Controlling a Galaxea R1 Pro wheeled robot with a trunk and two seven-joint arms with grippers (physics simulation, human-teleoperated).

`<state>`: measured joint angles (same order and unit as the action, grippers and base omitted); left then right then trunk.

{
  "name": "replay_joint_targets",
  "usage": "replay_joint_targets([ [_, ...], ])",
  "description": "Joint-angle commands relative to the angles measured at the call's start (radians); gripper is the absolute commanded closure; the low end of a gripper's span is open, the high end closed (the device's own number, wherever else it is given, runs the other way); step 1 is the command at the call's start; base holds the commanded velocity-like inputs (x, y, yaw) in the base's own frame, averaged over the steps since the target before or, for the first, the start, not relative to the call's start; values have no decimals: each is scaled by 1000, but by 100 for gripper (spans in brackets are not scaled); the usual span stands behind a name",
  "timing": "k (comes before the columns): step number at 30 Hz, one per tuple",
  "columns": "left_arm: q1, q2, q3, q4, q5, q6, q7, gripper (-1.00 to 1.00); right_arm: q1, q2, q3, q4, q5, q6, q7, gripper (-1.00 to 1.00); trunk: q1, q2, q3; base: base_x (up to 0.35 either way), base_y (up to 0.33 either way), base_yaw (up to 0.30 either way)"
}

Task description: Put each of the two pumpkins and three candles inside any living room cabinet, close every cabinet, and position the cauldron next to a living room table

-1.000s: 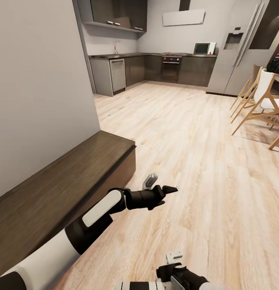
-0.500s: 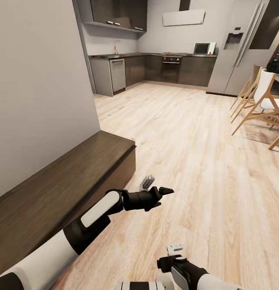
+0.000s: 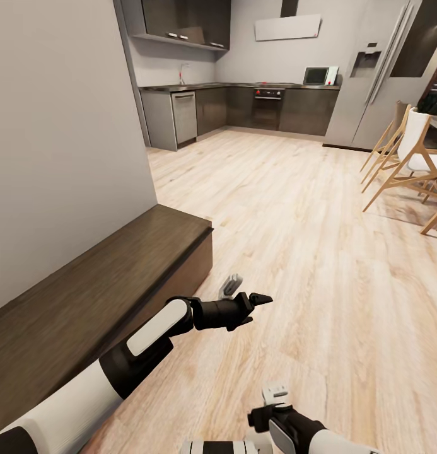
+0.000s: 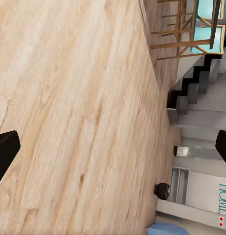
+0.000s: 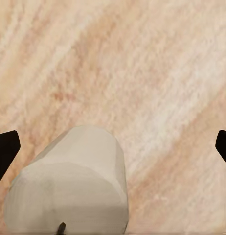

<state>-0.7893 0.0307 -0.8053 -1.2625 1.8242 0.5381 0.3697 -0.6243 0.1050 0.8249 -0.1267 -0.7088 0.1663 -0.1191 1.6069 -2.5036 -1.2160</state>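
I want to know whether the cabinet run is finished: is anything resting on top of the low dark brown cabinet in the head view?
No, the cabinet shows a bare wood-grain top beside the grey wall.

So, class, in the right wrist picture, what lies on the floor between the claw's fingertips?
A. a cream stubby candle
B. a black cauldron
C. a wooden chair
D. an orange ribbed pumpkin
A: a pale cream, flat-topped candle lies on the light wood floor between the right claw's wide-apart dark fingertips, apparently untouched by them.
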Motion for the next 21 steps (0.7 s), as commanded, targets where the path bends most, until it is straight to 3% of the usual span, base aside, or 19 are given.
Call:
replay_joint_targets([
  [1,0,0,0,0,1,-1,0,-100,0,0,-1,0,0,5,0,-100,0,0,0,0,0,0],
  [15,1,-1,0,20,2,-3,-1,-100,0,-8,-3,-4,3,3,9,-100,0,0,0,-2,0,0],
  [21,1,-1,1,21,0,-3,-1,-100,0,-8,-3,-4,3,2,9,-100,0,0,0,-219,0,0],
])
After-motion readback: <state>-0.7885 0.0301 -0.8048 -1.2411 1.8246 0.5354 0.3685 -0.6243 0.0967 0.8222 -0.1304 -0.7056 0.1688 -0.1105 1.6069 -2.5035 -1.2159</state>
